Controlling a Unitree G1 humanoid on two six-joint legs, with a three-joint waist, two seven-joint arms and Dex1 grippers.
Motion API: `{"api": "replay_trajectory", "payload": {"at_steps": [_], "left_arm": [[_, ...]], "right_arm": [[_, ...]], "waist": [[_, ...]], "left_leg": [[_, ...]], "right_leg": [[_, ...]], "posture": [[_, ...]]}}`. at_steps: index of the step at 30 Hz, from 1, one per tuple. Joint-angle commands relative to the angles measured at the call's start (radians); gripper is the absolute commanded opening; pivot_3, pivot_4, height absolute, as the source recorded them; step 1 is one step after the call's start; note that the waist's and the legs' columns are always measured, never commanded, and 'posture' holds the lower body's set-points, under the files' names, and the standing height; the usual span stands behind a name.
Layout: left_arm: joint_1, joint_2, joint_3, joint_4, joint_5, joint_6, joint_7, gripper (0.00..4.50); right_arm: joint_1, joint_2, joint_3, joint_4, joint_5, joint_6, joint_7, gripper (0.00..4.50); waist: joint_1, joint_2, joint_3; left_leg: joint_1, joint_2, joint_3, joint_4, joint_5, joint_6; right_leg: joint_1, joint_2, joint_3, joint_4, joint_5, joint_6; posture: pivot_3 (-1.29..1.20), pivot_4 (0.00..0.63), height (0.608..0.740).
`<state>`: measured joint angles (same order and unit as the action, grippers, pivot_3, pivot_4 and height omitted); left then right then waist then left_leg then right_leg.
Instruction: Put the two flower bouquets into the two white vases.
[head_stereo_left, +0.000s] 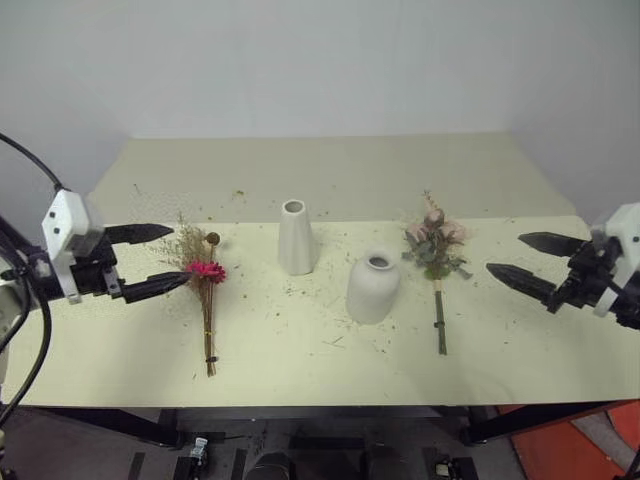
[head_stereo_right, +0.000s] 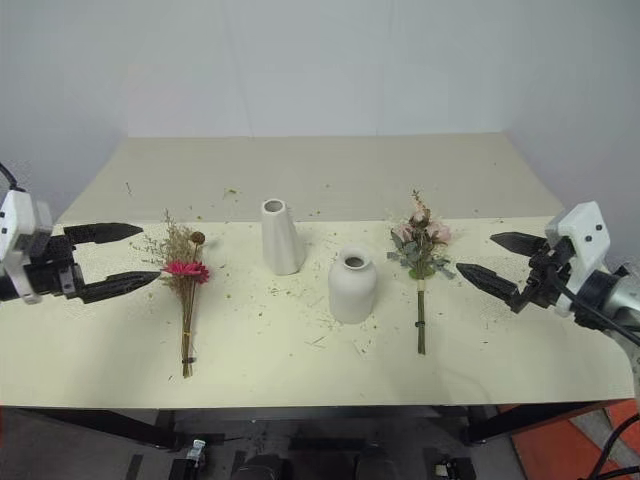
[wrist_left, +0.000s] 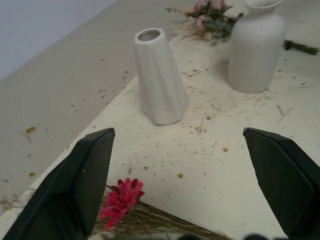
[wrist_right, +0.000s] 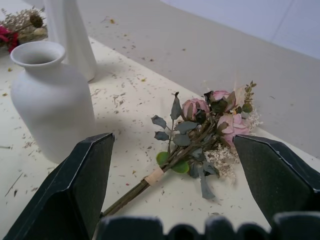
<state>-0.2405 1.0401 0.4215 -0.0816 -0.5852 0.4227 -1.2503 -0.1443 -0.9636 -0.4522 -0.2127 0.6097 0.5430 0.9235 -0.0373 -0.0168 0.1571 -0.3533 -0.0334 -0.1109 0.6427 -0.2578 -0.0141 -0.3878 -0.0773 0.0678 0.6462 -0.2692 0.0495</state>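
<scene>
White vases, tall (head_stereo_left: 295, 238) and rounded (head_stereo_left: 373, 288), stand between the lying grass bunch (head_stereo_left: 203, 290) and rose bouquet (head_stereo_left: 436, 262); left gripper (head_stereo_left: 152, 260) and right gripper (head_stereo_left: 530, 263) gape wide, empty.

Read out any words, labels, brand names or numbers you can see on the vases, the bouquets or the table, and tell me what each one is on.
None: no readable text.
Tall vase and round vase: plain white, unmarked.
Dried grass bouquet and rose bouquet: no tags showing.
Table: bare surface with plant crumbs, no print.
</scene>
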Motion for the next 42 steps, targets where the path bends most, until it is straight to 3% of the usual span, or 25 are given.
{"api": "replay_trajectory", "payload": {"at_steps": [1,12,20,31,38,42], "left_arm": [[0.018,0.037,0.049,-0.03,-0.023,0.003,-0.03,4.48],[0.039,0.016,0.05,-0.086,-0.059,0.04,0.005,4.48],[0.024,0.008,0.037,-0.078,-0.072,0.036,0.005,4.48],[-0.124,-0.079,-0.108,-0.101,-0.148,0.087,-0.005,4.48],[-0.175,-0.075,-0.152,-0.057,-0.093,0.071,0.01,4.48],[-0.195,0.063,-0.298,-0.142,0.136,0.331,0.283,4.48]], "right_arm": [[-0.013,-0.033,-0.045,-0.011,0.022,-0.018,0.051,4.5],[-0.029,-0.027,-0.03,-0.008,0.015,-0.015,0.077,4.5],[-0.039,0.018,0.018,-0.086,0.032,0.04,0.011,4.5],[-0.363,0.025,0.279,-0.042,-0.015,0.606,-0.329,4.5],[-0.441,0.048,0.291,-0.049,-0.018,0.604,-0.324,4.5],[-0.445,0.048,0.244,-0.077,0.012,0.516,-0.258,4.5]], "waist": [[-0.002,0.0,0.0],[-0.004,0.0,0.0],[-0.005,0.0,0.0],[-0.005,0.0,0.0],[-0.005,0.0,0.0],[-0.006,0.0,0.001]], "left_leg": [[0.0,0.0,0.0,0.0,0.0,0.0],[0.0,0.001,0.0,0.0,0.0,0.0],[0.0,0.001,0.0,0.0,0.0,0.0],[-0.002,0.0,0.0,0.0,0.0,0.0],[-0.004,0.0,0.0,0.0,-0.001,0.001],[-0.003,0.0,0.0,0.0,-0.001,0.001]], "right_leg": [[0.0,0.0,0.0,0.0,0.0,0.0],[0.0,0.0,0.0,0.0,0.0,0.0],[0.0,0.0,0.0,0.0,0.0,0.0],[-0.002,0.0,0.0,0.0,0.001,-0.001],[-0.004,0.0,0.0,-0.001,0.001,-0.001],[-0.004,0.001,0.0,-0.001,0.001,-0.001]], "posture": [[0.0,0.15,0.74],[0.0,0.15,0.74],[0.0,0.15,0.74],[0.0,0.15,0.74],[0.0,0.15,0.74],[0.0,0.15,0.74]]}}
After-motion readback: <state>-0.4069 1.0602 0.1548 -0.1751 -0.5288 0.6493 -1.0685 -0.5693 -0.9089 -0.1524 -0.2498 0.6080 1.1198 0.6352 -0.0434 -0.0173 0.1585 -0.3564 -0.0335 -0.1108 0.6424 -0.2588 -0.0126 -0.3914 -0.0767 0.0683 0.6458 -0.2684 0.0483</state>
